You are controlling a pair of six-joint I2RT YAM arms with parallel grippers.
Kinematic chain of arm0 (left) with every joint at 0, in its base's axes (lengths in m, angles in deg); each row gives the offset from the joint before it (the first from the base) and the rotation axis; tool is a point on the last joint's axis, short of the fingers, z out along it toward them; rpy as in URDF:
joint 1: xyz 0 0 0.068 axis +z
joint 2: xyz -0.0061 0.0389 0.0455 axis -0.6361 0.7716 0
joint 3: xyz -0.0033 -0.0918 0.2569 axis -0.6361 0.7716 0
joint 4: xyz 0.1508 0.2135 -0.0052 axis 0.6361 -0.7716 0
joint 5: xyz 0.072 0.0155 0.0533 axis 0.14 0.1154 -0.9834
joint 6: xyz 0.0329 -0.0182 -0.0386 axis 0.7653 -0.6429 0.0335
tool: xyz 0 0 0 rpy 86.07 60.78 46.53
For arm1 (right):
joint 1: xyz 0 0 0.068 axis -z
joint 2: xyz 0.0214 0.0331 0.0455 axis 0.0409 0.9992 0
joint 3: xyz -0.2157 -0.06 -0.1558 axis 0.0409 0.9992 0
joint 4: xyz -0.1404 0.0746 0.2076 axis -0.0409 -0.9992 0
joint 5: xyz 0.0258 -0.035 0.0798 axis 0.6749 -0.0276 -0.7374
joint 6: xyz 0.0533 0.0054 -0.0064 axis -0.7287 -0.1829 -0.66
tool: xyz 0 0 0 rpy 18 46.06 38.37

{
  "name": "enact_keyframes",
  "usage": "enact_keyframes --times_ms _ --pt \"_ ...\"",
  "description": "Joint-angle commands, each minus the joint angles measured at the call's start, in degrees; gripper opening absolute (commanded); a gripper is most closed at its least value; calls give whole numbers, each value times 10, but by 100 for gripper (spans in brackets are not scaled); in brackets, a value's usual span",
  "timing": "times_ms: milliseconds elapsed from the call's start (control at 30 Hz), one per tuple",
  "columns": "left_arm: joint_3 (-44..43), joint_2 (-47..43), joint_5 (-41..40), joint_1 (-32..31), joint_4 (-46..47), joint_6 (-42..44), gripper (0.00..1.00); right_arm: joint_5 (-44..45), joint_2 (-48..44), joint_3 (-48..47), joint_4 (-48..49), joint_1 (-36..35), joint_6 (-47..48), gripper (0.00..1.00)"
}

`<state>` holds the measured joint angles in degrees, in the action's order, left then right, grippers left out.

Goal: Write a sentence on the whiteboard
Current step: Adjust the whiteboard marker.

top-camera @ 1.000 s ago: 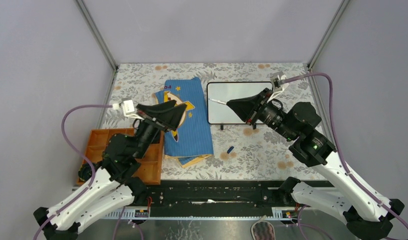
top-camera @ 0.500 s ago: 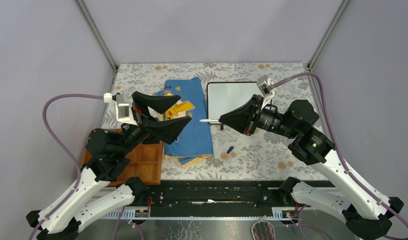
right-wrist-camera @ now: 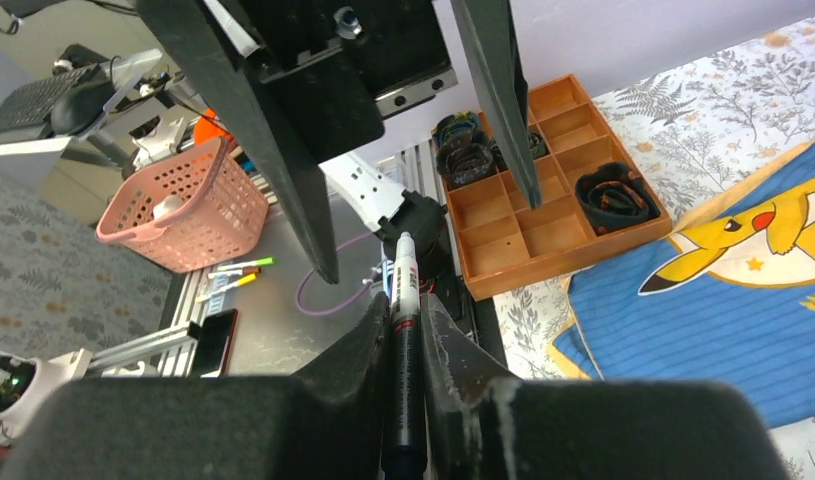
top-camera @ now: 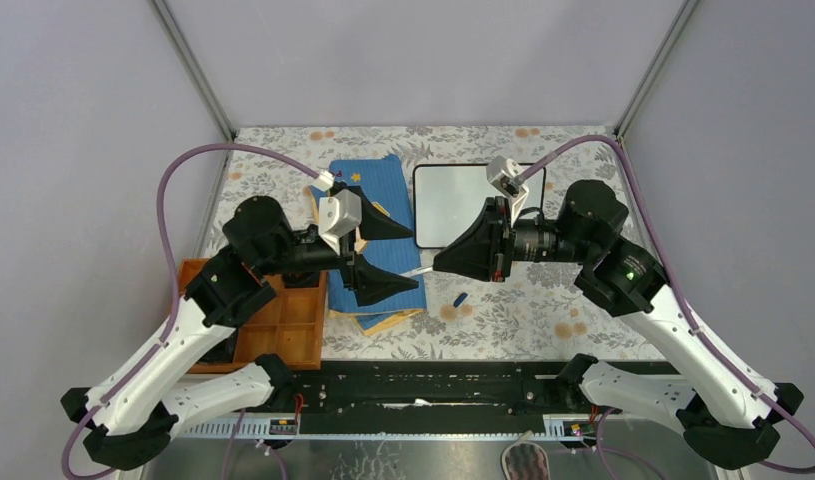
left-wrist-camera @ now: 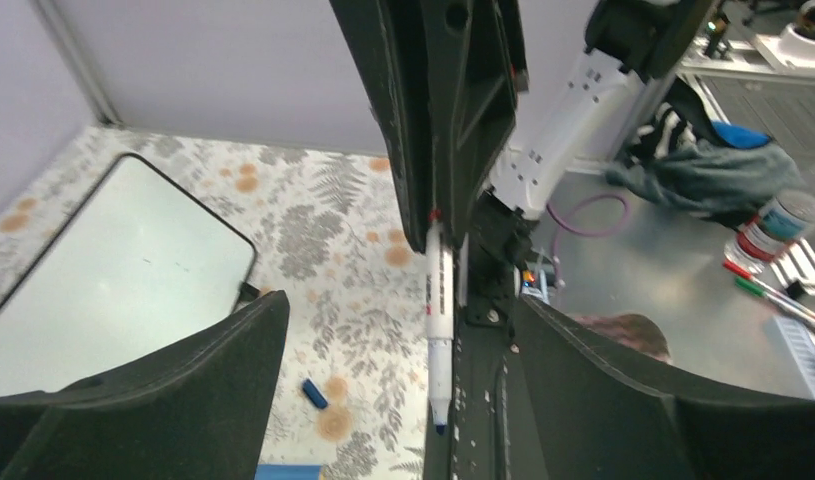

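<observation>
Two claws meet mid-table in top view: L claw (top-camera: 391, 255) spread wide, R claw (top-camera: 441, 264) pinched on marker (top-camera: 416, 271), free end aimed at 9 o'clock into the L gap. Board (top-camera: 463, 200) lies flat at 1 o'clock of the meeting pt and looks blank, no sentence visible. Cap (top-camera: 461, 299) lies on table (top-camera: 543, 300) at 4 o'clock of the marker, cloth (top-camera: 383, 190) at 9 o'clock of board. Reads as a hand-over or regrip, writing not begun

L wrist: marker hangs from R claw between the L jaws, touching neither, blue nib (left-wrist-camera: 439, 425) bare at 6 o'clock. To do it well: centre barrel in the gap, close on the body well clear of nib, R lets go only once L grip looks firm

R wrist: barrel sits straight btwn R jaws, free end toward 12 o'clock w/ L jaws either side. Keep it in line, no twist, else ink may smear the pads or marker may drop
</observation>
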<state>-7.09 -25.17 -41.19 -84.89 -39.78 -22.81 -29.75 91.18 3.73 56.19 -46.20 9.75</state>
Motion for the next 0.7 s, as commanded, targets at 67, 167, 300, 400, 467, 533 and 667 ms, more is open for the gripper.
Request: enact_keyframes --times_ms 67,167,300,400,467,533,667 --pt "-28 12 77 -3 -67 49 81 -43 3 -50 -54 -3 47 0" --pt "-31 21 97 -3 -73 46 71 -41 4 -52 -63 -3 56 0" --pt "-35 39 114 -3 -84 40 63 -25 2 -54 -63 -3 60 0" --pt "-34 47 114 -4 -86 40 58 -22 5 -58 -66 -3 62 0" --pt "-36 50 114 -4 -86 40 54 -21 6 -58 -66 -3 62 0" --pt "-36 52 111 -4 -85 40 51 -22 7 -58 -66 -3 62 0" --pt "-31 52 102 -4 -82 40 42 -28 8 -56 -61 -3 59 0"
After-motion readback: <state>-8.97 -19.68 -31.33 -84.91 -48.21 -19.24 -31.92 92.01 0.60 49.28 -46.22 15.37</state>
